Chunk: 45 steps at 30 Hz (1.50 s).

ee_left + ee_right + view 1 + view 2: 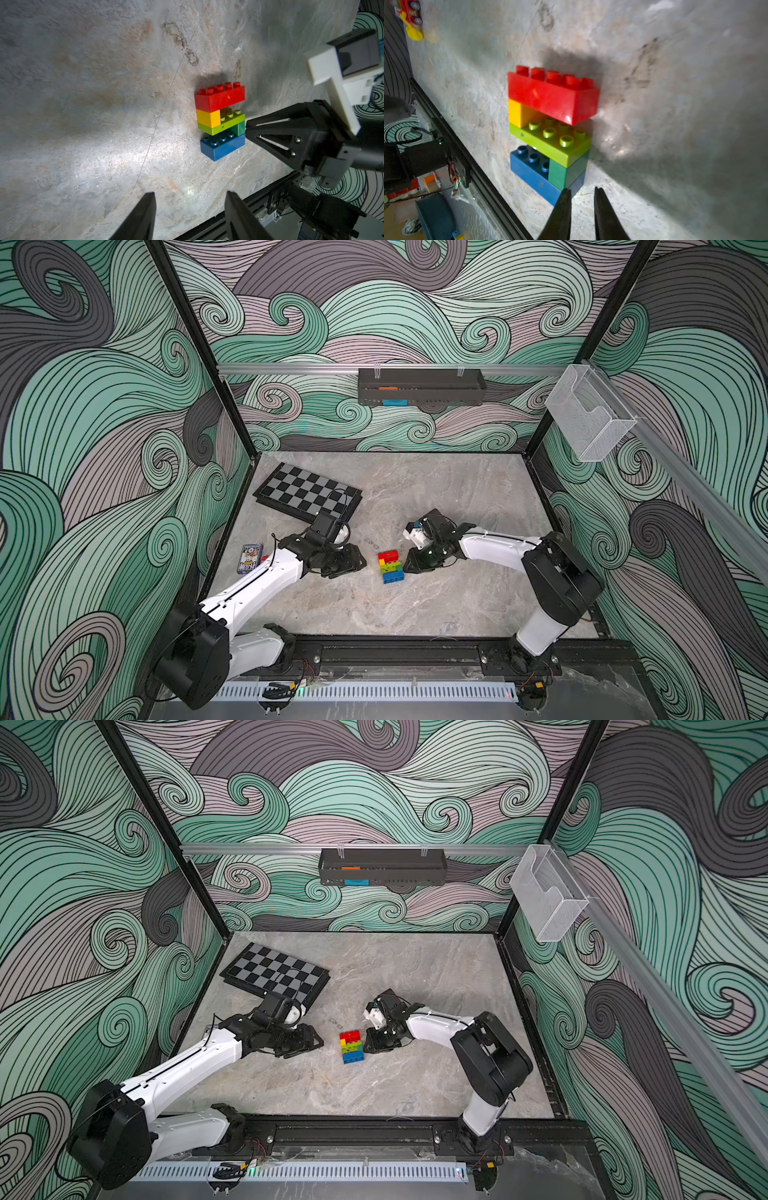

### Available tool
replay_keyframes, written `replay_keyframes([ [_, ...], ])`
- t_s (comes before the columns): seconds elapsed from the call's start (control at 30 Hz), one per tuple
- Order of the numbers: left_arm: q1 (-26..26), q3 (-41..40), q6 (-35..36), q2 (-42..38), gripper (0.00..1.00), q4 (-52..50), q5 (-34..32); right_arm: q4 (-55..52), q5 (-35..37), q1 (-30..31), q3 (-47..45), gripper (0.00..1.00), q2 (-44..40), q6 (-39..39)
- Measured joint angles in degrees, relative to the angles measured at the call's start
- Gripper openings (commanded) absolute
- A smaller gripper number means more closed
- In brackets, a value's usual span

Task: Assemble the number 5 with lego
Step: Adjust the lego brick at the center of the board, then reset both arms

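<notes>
Grey marbled stone covers the worktop point(436, 497). The number 5 point(391, 567) lies flat on it near the middle, between the two arms. A chessboard point(299, 489) sits well apart toward the far left corner, and the left arm point(257, 585) reaches over its near corner. A patterned card box point(249, 558) lies by the left wall beside that arm. A dark tray point(422, 385) and a clear holder point(590, 414) hang on the wall rails, off the worktop.

The left jaws are spread wide around nothing and face the figure's yellow side across a stretch of stone. The right jaws stand a narrow slit apart and pinch nothing. Their tips sit just beside the dark green brick point(239, 128) and the blue brick point(224, 147); whether they touch, I cannot tell.

Only the right wrist view shows a small red and yellow toy point(411, 18), far off on the left arm's side, and that slit between the right jaws. In the left wrist view those jaws appear side-on as one black wedge.

The figure's long axis runs from the front rail toward the back wall, and its studs point at that wall. The red brick point(220, 99) is farthest and the blue one nearest. The yellow brick point(207, 118) lies on the left arm's side, the lime brick point(218, 128) spans the middle, and the dark green lies on the right arm's side.
</notes>
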Motion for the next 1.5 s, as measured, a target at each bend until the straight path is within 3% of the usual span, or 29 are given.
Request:
replay_keyframes([
  [0.13, 0.0, 0.0, 0.0, -1.1, 0.59, -1.2, -1.4, -0.9, 0.5, 1.0, 0.0, 0.34, -1.6, 0.5],
  [0.27, 0.0, 1.7, 0.2, -2.1, 0.66, -4.9, -4.9, -3.3, 2.2, -0.5, 0.0, 0.56, -7.2, 0.2],
  [0.33, 0.2, 3.6, 0.7, -2.8, 0.72, -7.3, -8.3, -4.7, 3.4, -2.1, 0.0, 0.65, -11.6, -0.7],
  [0.37, 0.4, 4.4, 1.1, -3.1, 0.82, -7.9, -9.8, -5.6, 3.9, -3.0, 0.2, 0.69, -13.6, -0.9],
  [0.4, 0.8, 5.6, 1.9, -3.7, 0.98, -8.7, -11.9, -6.4, 4.7, -4.0, 0.5, 0.96, -15.6, -1.3],
  [0.43, 1.4, 6.7, 2.3, -4.1, 0.99, -9.1, -13.5, -7.2, 5.3, -5.4, 1.0, 0.99, -17.7, -1.7],
  [0.67, 9.4, 16.4, 9.7, -1.6, 0.99, -9.6, -24.6, -9.7, 10.0, -15.0, 5.0, 0.99, -24.4, -4.6],
  [0.8, 15.1, 16.3, 17.4, 0.4, 0.99, -3.7, -31.1, -9.2, 21.4, -20.0, 4.2, 0.99, -26.9, -4.6],
  [0.97, 23.7, 4.0, 25.0, -0.8, 0.99, 13.0, -35.1, 5.0, 34.4, -26.7, -11.9, 0.99, -35.5, -8.7],
  [1.1, 27.9, -1.4, 27.6, 4.5, 0.96, 22.9, -36.5, 21.2, 41.5, -29.5, -28.3, 0.99, -39.4, -13.1],
  [1.27, 28.5, -7.6, 30.4, 11.0, 0.95, 39.7, -37.7, 40.7, 43.3, -32.3, -34.6, 0.99, -29.2, -17.4],
  [1.5, 28.6, -15.0, 33.5, 18.7, 0.96, 60.7, -34.4, 70.3, 36.7, -33.0, -35.3, 0.99, -10.9, -23.2],
])
